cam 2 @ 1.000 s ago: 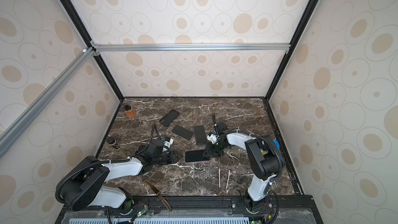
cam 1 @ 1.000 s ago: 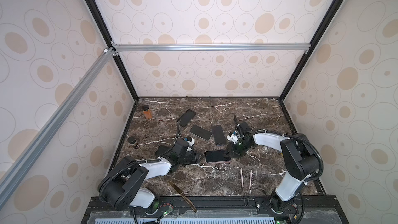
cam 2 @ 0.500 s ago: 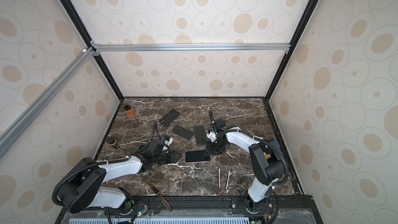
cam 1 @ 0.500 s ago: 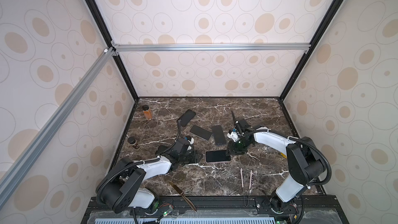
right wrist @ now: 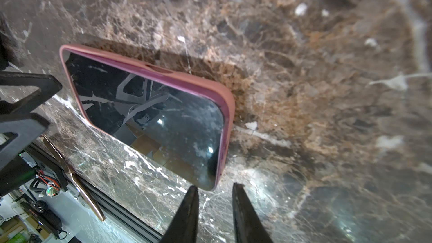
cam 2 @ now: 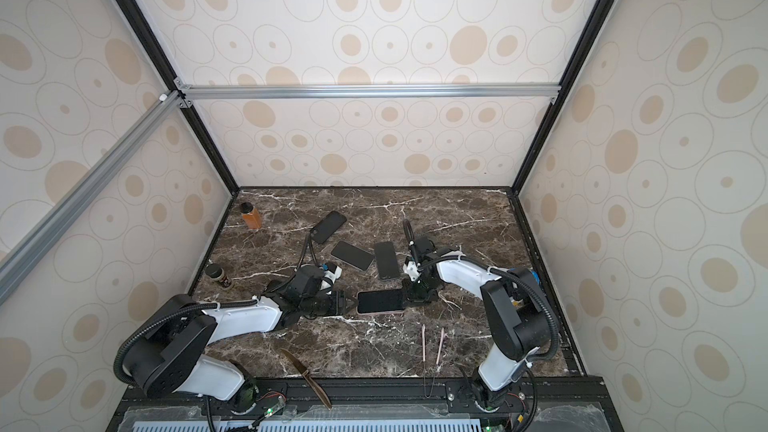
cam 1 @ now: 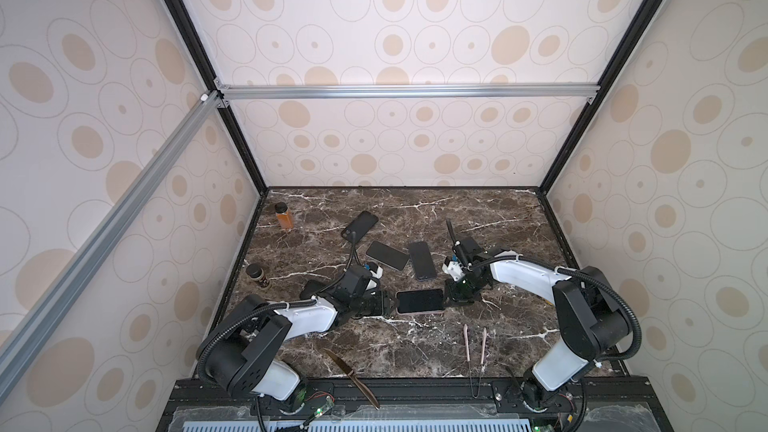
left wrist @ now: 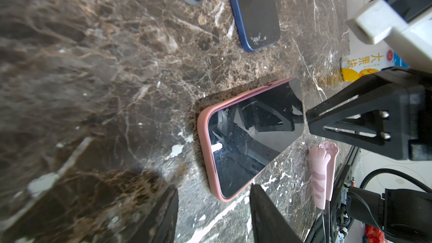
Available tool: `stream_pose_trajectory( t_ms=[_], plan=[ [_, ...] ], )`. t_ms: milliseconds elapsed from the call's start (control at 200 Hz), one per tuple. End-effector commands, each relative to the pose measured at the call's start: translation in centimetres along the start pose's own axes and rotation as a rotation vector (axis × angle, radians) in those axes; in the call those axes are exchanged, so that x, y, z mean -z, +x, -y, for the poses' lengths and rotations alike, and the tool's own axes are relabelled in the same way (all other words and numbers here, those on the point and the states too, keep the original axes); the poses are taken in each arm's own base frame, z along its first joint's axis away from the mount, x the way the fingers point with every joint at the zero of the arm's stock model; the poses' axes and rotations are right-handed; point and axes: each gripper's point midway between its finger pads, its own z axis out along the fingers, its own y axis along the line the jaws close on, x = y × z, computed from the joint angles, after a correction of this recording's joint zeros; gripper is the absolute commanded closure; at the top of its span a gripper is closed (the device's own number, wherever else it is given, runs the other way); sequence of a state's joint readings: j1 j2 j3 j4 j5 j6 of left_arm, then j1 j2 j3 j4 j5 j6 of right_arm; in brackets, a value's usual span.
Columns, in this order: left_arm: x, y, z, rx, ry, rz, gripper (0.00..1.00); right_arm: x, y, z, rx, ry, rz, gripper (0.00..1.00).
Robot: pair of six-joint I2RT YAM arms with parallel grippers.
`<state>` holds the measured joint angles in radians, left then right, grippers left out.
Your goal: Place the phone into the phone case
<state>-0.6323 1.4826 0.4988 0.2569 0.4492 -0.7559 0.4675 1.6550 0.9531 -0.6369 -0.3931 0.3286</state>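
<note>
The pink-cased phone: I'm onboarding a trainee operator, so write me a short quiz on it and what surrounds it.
1. True or false: the phone already sits in the pink case, screen up.
2. What overhangs the front edge of the table on the left arm's side? A) knife B) spoon C) mug
3. Which parts of the phone do the left gripper and the right gripper face?

Key: 1 true. 2 A. 3 Its opposite short ends, one gripper at each; both stand open, and neither is clamped on it.
</note>
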Motion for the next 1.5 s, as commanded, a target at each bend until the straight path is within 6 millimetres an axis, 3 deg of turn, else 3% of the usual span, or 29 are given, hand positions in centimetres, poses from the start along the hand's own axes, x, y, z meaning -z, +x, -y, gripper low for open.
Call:
stream_pose_trajectory(
  t_ms=[0,585,865,990,1195,1495],
  plan=[
    [-0.4,-1.5,1.8,-0.015,0.053,0.031,0.52,-0.5,0.3,-0.4,-0.005,-0.030,0.002,0.72],
    [-1.2,-0.5,1.6,0.052,0.093,0.005,0.65,-2.2,-0.6,-1.7,0.013,-0.072,-0.025,0.79],
    [-0.8,-0.6,-1.6,0.056,-0.088,0.031,0.68,-2.6,-0.6,-1.5,0.025,-0.026,-0.030,0.79],
    [-0.5,-1.1,-0.9,0.048,-0.075,0.041,0.69,-1.9,-0.6,-0.5,0.039,0.073,-0.017,0.79],
    [-0.9,-1.1,-1.2,0.045,-0.088,0.030,0.73,-1.1,-0.8,-0.6,0.048,0.101,0.006,0.80],
    [-1.1,-0.9,-1.0,0.044,-0.071,0.022,0.74,-2.2,-0.5,-1.2,0.046,0.047,-0.014,0.83]
  ],
)
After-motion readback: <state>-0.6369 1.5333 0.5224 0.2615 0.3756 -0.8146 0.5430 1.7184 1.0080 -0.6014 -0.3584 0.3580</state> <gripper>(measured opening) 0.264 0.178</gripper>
